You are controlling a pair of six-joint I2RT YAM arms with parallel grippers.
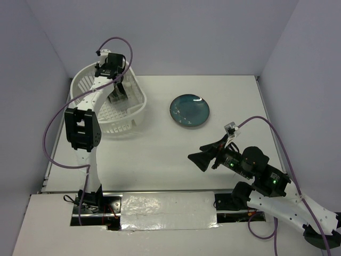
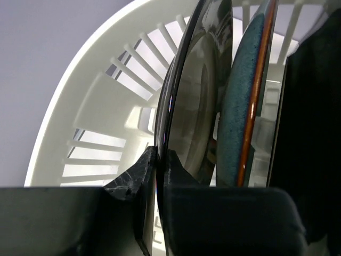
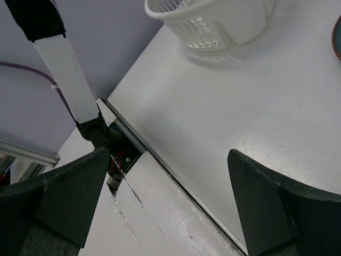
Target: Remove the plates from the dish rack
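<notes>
We see left gripper point(image 2: 155, 178) clamped on rim of upright dark-rimmed plate point(image 2: 197, 106) in dish rack point(image 2: 74, 101), far left; prob. only that edge is reachable. Right gripper point(image 3: 168, 197) hangs agape, near right.

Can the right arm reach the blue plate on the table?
Probably yes. The right hand is open and empty, and only bare table lies between it and the blue plate.
</notes>
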